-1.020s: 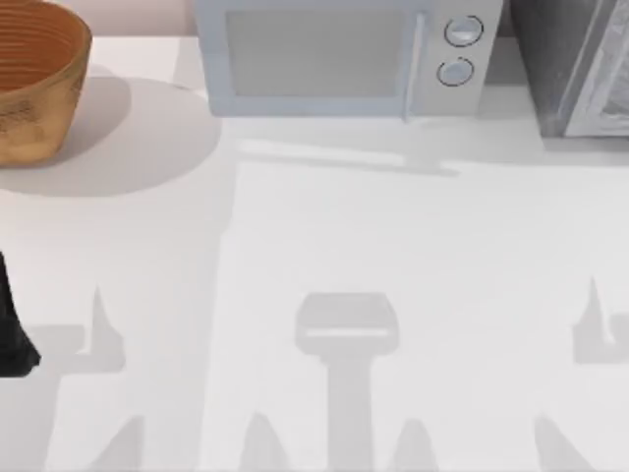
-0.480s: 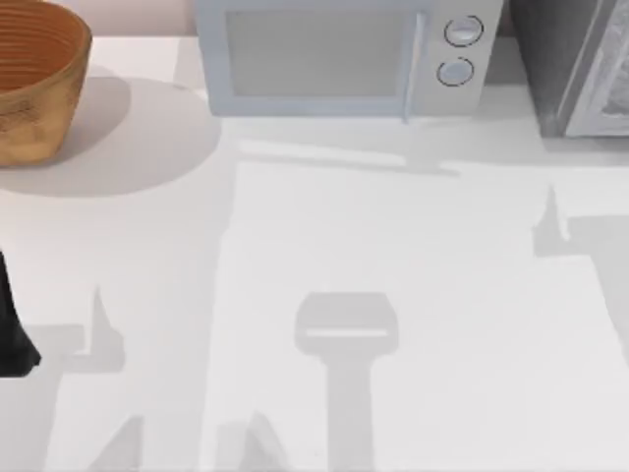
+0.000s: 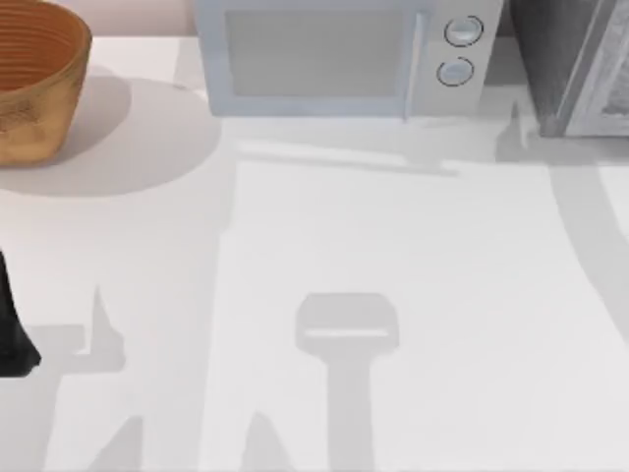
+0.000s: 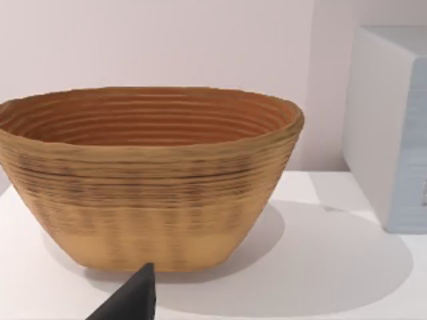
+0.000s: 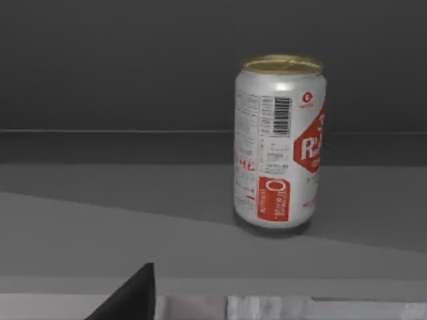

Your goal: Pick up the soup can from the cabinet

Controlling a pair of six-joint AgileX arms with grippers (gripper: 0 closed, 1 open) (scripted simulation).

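Jaws: cannot tell on either arm. Soup can (image 5: 280,143) upright on dark shelf inside cabinet (image 3: 575,64) at table's far right, untouched. Right arm's wrist view facing it; grasp and lift-out still pending. Left arm parked near basket (image 4: 147,177).

White table (image 3: 393,256) carried three things along its far edge in my top view: woven wooden bowl (image 3: 34,79) at the far left corner, pale microwave (image 3: 339,54) with two round knobs mid-back, dark grey cabinet (image 3: 570,64) at the far right, its white-edged door swung open. Bowl and microwave stood well apart; microwave and cabinet sat near each other with a narrow gap between. From my left wrist view the bowl (image 4: 147,180) sat upright on the tabletop beside the microwave's side wall (image 4: 390,127). Inside the cabinet, a grey shelf (image 5: 133,220) carried the soup can (image 5: 280,143), upright, gold lid up.
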